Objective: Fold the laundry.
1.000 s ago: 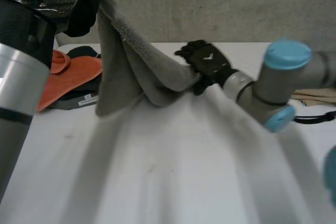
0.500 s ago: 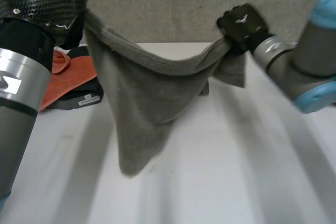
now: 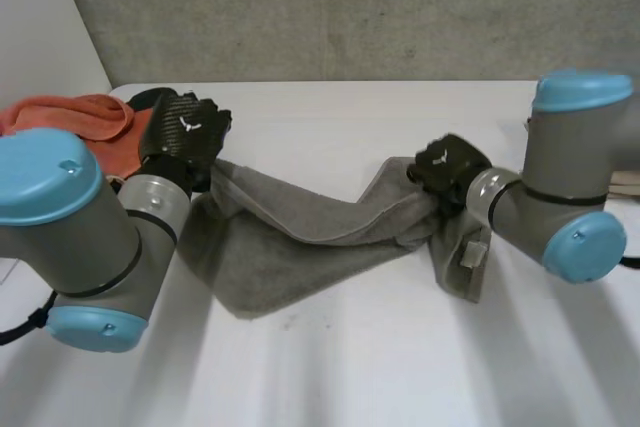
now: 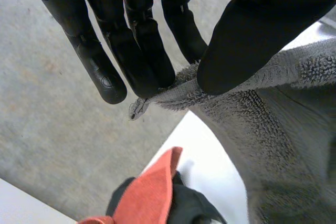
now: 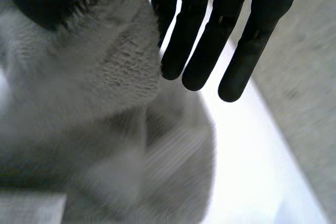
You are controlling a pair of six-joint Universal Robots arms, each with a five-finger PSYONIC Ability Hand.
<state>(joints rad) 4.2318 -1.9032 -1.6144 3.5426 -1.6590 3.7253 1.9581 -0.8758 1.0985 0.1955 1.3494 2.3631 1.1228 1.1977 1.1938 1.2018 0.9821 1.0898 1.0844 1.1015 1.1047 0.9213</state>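
The grey towel (image 3: pixel 300 237) is held between both hands, its middle sagging onto the desk (image 3: pixel 330 367). One corner is pinched between thumb and fingers (image 4: pixel 139 51) of the left hand (image 3: pixel 185 137); the opposite end is pinched by the right hand (image 3: pixel 450 164).

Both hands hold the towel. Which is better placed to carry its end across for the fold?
Probably left: the left hand pinches one corner of the towel between thumb and fingers, while the right hand grips bunched cloth with a flap trailing beyond it.
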